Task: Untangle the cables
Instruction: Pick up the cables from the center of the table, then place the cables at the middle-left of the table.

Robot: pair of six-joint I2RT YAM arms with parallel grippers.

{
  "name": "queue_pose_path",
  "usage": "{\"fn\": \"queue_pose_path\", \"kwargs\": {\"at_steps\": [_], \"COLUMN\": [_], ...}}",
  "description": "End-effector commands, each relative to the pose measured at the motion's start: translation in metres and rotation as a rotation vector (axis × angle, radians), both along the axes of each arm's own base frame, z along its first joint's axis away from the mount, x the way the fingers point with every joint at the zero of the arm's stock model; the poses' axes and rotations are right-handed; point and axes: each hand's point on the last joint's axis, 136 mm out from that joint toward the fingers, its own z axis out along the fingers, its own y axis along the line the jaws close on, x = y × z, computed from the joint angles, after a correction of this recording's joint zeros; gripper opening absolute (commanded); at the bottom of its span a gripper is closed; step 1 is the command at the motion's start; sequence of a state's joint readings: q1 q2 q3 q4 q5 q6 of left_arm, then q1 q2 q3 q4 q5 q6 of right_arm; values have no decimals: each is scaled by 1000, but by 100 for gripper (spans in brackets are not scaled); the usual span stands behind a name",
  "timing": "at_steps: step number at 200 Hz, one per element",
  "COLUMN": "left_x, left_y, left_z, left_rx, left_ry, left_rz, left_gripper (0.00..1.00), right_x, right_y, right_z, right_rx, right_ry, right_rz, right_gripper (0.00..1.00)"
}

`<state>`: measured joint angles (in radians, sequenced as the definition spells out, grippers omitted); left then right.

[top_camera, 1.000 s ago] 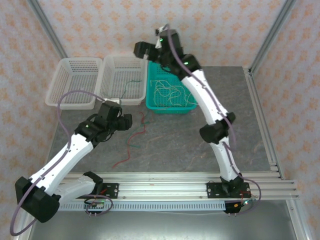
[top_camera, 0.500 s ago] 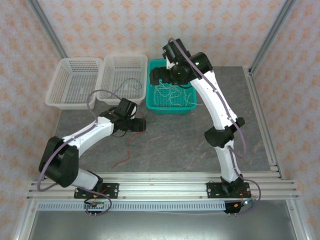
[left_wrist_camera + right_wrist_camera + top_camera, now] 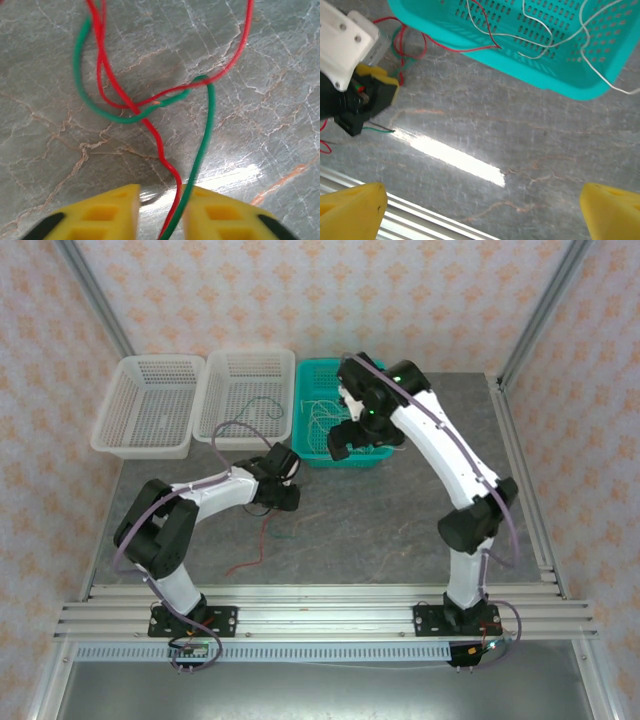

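A red cable (image 3: 160, 145) and a green cable (image 3: 205, 130) lie looped through each other on the grey table. Both run down between the yellow fingers of my left gripper (image 3: 161, 215), close to the right finger; it is closing and low over them. In the top view the left gripper (image 3: 290, 492) sits on this tangle, and the red cable (image 3: 255, 550) trails toward the near edge. My right gripper (image 3: 482, 210) is wide open above bare table, just in front of the teal basket (image 3: 560, 85), which holds cream-white cables (image 3: 540, 35) and a red one.
Two white baskets (image 3: 150, 405) (image 3: 245, 395) stand left of the teal basket (image 3: 300, 410); the nearer one holds a green wire (image 3: 262, 405). An aluminium rail (image 3: 330, 605) runs along the near edge. The right arm reaches over the teal basket.
The left gripper has swung right and settled on the red and green tangle. The right gripper has come from behind the teal basket over to its front edge.
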<state>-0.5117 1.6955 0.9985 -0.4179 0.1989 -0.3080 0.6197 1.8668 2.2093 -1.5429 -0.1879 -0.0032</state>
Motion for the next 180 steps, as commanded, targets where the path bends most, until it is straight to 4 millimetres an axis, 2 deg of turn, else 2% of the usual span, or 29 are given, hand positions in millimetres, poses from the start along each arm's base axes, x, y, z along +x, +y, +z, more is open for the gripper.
{"fn": "queue_pose_path", "kwargs": {"at_steps": [1,12,21,40,65,91,127,180], "left_x": [-2,-5,-9,-18,-29,-38,-55,-69], "left_y": [1,-4,-11,-25,-27,2,59,110], "left_z": [-7,-7,-6,0,23,37,32,31], "left_rx": [33,-6,-50,-159,-240,-143,-58,-57], "left_ry": [-7,4,11,25,-30,-53,-59,-119], "left_rz": [-22,-27,-33,-51,-58,0,225,488], "left_gripper": [11,0,0,0,0,0,0,0], "right_x": [-13,-12,-11,-5,5,14,20,24], "right_y": [-38,-49,-51,-40,-24,-15,-15,-11], "right_z": [37,44,45,42,32,20,8,1], "right_rx": [-23,-4,39,147,269,316,286,292], "right_ry": [-124,-155,-168,-204,-244,-245,-241,-230], "right_rz": [-31,-83,-121,-161,-207,-235,-238,-246], "right_gripper": [99,99,99,99,99,99,99,99]}}
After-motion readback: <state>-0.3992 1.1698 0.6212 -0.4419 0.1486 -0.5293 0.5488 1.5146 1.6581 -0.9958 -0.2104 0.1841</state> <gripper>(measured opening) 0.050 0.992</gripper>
